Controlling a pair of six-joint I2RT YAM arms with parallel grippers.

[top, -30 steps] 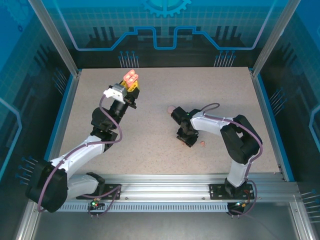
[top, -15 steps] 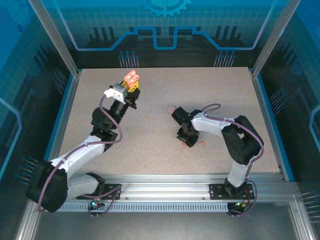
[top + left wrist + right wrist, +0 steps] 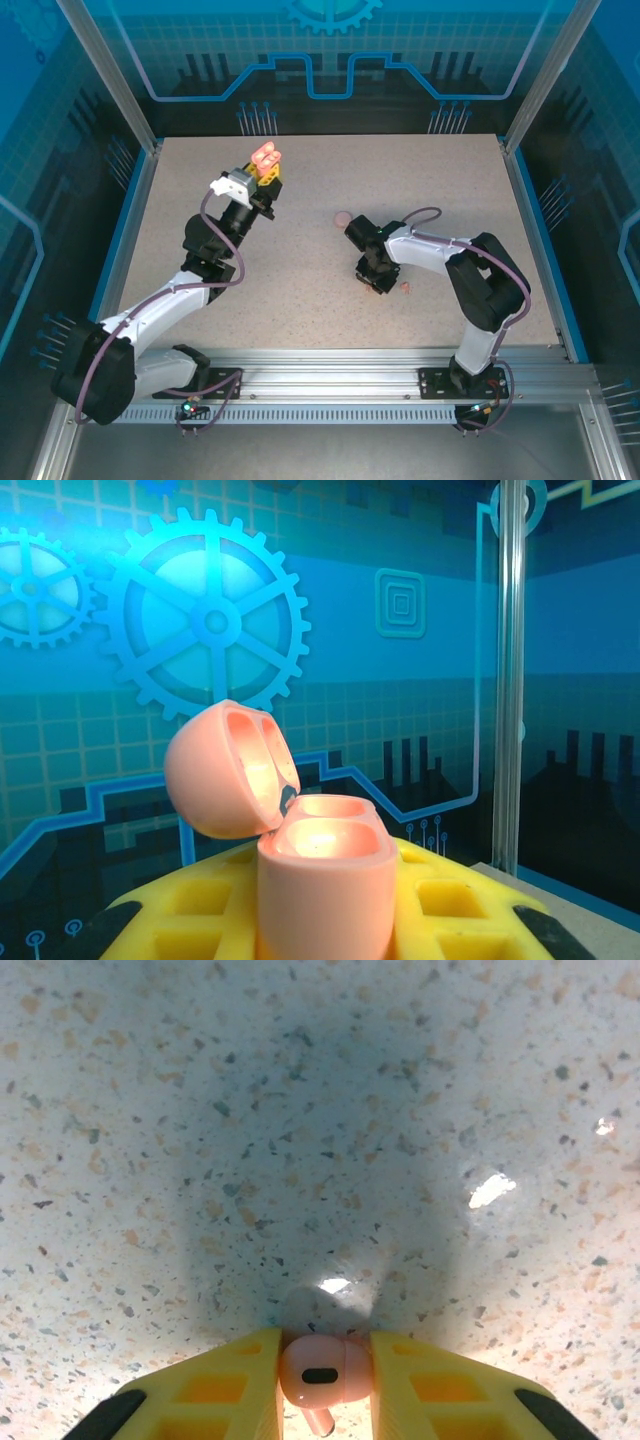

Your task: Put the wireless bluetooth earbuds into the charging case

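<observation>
The right gripper pinches an earbud just above the table, long axis 12 to 6, stem pointing to 6 o'clock. The left gripper clamps the open case, lid tipped toward 10.

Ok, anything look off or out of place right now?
Nothing damaged. The left gripper holds the open case upright; the right gripper pinches an earbud. Two small pink pieces lie scattered on the table.
</observation>
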